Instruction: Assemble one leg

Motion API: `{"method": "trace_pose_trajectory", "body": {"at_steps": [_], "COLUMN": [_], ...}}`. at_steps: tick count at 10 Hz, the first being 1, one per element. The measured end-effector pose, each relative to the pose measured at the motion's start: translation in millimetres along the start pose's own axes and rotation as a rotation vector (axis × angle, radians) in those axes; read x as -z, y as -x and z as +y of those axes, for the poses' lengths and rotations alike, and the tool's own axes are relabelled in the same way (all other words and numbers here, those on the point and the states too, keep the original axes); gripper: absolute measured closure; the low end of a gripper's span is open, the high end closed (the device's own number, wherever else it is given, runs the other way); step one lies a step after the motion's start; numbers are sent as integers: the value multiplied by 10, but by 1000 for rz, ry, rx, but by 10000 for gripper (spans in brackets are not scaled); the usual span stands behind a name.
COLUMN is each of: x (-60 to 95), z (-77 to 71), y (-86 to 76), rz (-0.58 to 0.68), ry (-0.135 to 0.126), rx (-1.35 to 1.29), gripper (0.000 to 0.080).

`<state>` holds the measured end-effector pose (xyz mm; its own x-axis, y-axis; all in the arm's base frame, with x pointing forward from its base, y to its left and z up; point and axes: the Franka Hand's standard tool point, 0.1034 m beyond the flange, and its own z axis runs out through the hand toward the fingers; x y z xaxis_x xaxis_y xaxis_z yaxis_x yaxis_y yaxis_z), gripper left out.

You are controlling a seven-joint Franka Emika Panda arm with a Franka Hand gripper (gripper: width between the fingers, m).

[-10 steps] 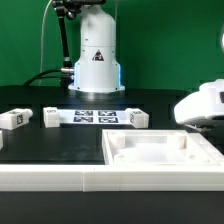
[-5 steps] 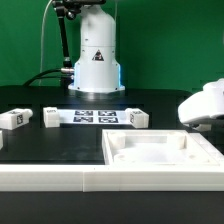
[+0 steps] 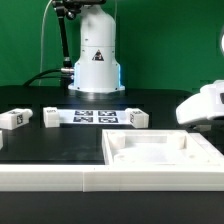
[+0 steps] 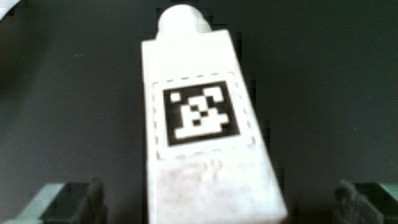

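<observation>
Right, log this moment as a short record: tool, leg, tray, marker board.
tool: open, fingers on either side of one end of the leg, not touching it
leg: lying flat on the dark table, tag facing the wrist camera
white tray: at the front, toward the exterior view's right
marker board: flat, in front of the robot base

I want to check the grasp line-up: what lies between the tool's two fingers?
The leg lies between the fingers of the open tool, with a bare dark gap on either side, touching neither. Only the wrist view shows this.
</observation>
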<state>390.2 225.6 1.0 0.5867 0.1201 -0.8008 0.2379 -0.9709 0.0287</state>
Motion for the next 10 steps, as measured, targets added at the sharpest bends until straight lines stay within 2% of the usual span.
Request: {"method": "trace_pose_trajectory", "body": {"at_steps": [3,5,6,7,10], "x": [-13,-13,-13,-12,-12], "z": [1,2,2,2,3], "y": [9,9,9,8,8], "rz": [-3,-3,-3,-3,-3], "ry": [1,1,1,1,1], "rx": [4,4,4,4,4], "gripper": [151,394,394,508,508]}}
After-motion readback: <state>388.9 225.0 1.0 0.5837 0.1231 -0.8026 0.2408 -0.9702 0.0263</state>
